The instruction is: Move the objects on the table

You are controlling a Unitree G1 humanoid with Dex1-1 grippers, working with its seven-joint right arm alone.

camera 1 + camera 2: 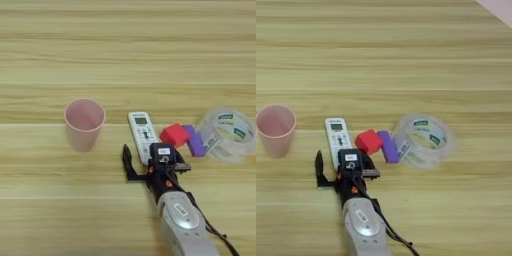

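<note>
Light-yellow wood grain with horizontal plank lines filled the whole view, and the tabletop [125, 50] carried a short row of small things across its middle. Furthest left stood a pale pink plastic cup [84, 123], upright with its mouth open to the camera, well apart from the rest. To its right lay a slim white remote [142, 134] with its small screen at the far end, its long axis running away from the robot. Just beside the remote's right edge sat a small red cube [174, 135], and touching the cube's right side was a small purple bar [194, 140], lying at a slight angle. Right of the bar, close against it, a clear tape roll [227, 133] rested tilted on the wood.

From the bottom edge the silver forearm [185, 225] reached up toward the near end of the remote. Its pincer [146, 161] stood wide: one black finger [127, 162] was out to the left of the remote on bare wood, the other side was over the remote's near end, and nothing was gripped between them.
</note>
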